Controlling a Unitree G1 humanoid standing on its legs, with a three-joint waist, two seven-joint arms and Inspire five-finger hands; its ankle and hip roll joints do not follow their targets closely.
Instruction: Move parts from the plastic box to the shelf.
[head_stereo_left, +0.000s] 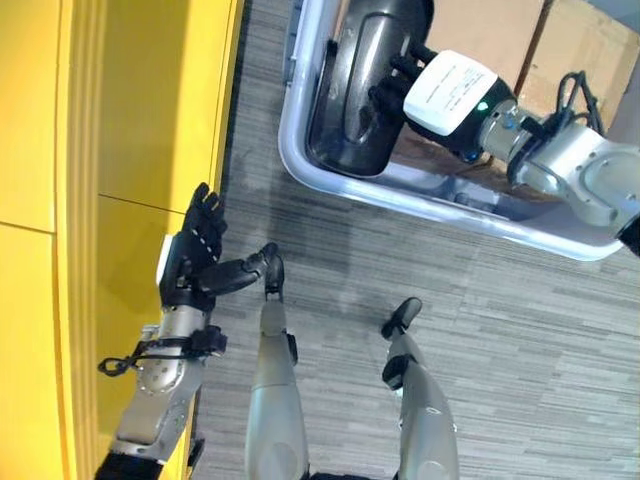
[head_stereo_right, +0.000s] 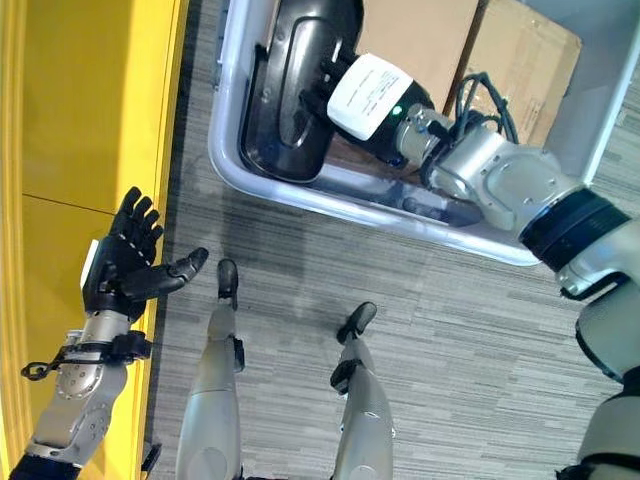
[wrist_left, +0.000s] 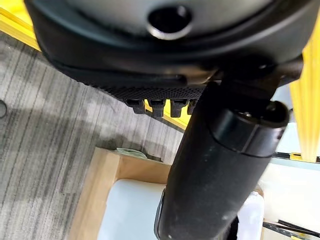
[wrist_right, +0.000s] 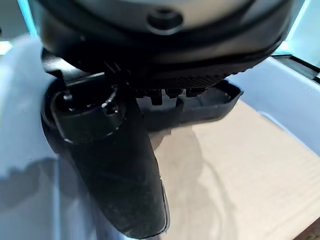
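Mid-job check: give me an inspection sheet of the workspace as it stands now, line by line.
Surface: grey striped carpet floor.
Job's things: pale plastic box ahead; a large black moulded part leans inside it; brown cardboard lines the box. Yellow shelf stands on the robot's left.
Clutter: nothing seen.
Hands: right hand is inside the box against the black part; whether its fingers hold it cannot be told. Left hand is open beside the shelf, holding nothing.
Cables: black cables at both wrists.
Surroundings: a pale panel stands beyond the box.
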